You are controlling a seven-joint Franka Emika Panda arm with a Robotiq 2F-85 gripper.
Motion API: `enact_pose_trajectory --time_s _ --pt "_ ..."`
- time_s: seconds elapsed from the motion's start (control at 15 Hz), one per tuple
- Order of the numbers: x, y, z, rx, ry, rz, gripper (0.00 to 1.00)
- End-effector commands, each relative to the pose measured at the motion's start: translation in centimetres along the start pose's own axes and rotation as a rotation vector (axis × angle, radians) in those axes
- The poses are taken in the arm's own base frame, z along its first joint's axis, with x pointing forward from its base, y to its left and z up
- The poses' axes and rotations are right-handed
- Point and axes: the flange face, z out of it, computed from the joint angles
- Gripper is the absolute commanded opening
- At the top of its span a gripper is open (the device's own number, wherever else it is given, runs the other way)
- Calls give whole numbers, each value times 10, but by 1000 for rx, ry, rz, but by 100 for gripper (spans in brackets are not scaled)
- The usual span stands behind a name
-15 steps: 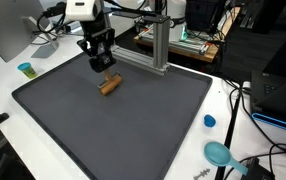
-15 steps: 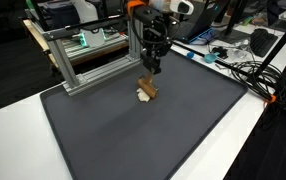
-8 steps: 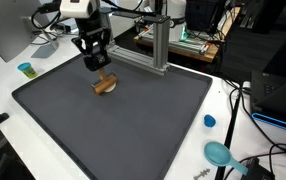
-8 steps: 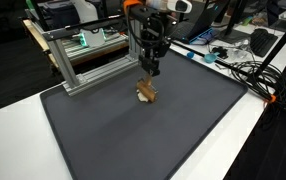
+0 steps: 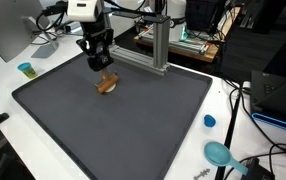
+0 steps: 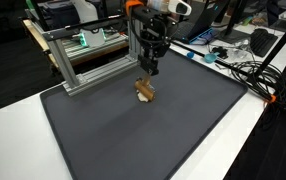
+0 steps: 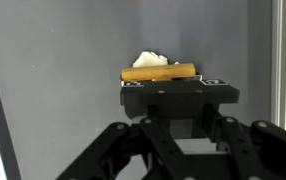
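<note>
Jaws look part open with the wooden dowel between them. The gripper [image 7: 178, 90] holds the wooden dowel [image 7: 158, 73] over the dark grey mat [image 5: 133, 125], near the aluminium frame [image 5: 159, 48]. Judgement: the dowel is already in the jaws, with the white lump [image 7: 151, 60] touching it, so no opening or descent is needed to grasp it. Wrist view shows the lump and the dowel's alignment clearly. An exterior view shows the dowel at the gripper's jaws.

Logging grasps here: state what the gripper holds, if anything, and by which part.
The gripper holds the tan stick, but by which part I cannot tell for certain: the contact itself is hidden.
</note>
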Motion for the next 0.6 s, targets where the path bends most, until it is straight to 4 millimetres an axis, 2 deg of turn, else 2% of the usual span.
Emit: enact_pose_trajectory --time_s 0.0,0.53 --pt "7 -5 10 -9 -97 -4 21" --pt "31 -14 42 45 -216 -19 21"
